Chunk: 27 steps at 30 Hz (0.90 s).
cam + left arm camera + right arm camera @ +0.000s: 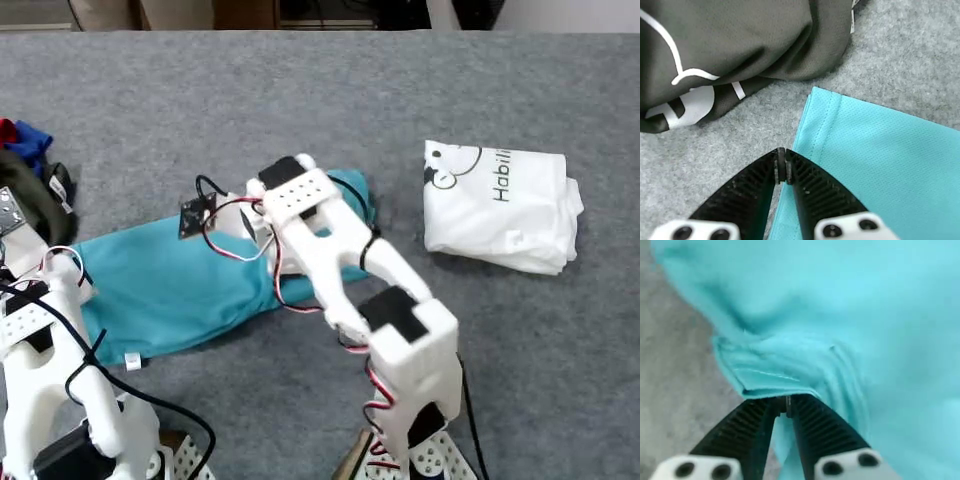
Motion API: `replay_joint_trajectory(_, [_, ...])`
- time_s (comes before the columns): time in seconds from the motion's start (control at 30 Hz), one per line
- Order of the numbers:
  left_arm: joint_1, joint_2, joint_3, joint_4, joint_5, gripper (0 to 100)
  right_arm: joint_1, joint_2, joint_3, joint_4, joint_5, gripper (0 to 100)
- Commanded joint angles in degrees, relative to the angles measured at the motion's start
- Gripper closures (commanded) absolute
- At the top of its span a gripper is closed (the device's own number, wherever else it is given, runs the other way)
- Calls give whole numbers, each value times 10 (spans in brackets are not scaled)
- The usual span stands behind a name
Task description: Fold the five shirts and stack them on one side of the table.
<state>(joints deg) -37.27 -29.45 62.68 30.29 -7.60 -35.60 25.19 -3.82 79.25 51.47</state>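
Clamps a bunched fold of the teal shirt (180,285) in the right gripper (786,406), fingers pressed tight on the cloth, at that shirt's end nearer the white shirt (495,205). Meets tip to tip with the left gripper (781,167) at the hem of the teal shirt's opposite end, just beside the dark shirt (730,40); cannot tell of any cloth caught between those tips. Leaves the teal shirt lying as a long strip on the table (300,90), seemingly part-folded, with the folded white shirt well apart from it.

Looks risky on three counts, judging from here. Could slip off the hem at the left end, given so thin a bite or none, leaving that end flat and the other raised, and so skewing the fold. Could drag the whole strip across the table instead of folding it, with only a crumpled pinch at the right end to lift by, and let the layers slide out of line. Could catch the dark shirt too, so close to the teal hem, and haul it onto the teal shirt, spoiling the fold
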Motion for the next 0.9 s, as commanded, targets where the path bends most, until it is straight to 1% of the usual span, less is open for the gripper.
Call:
replay_joint_trajectory(0.0, [6,-17,0,-8,4,982,-7,20,-83,-4,-18,994])
replay_joint_trajectory(0.33, [8,-17,0,-8,4,982,-9,136,-226,14,-23,994])
replay_joint_trajectory(0.47, [8,-17,0,-8,4,982,-7,185,-266,31,-40,994])
replay_joint_trajectory(0.6, [8,-17,0,-8,4,982,5,190,-333,91,-43,994])
replay_joint_trajectory(0.77, [6,-17,0,-8,4,982,15,177,-489,221,-43,994])
replay_joint_trajectory(0.8, [6,-17,0,-8,4,982,15,172,-513,235,-44,994])
replay_joint_trajectory(0.87, [5,-17,0,-8,4,982,29,148,-521,232,-69,994])
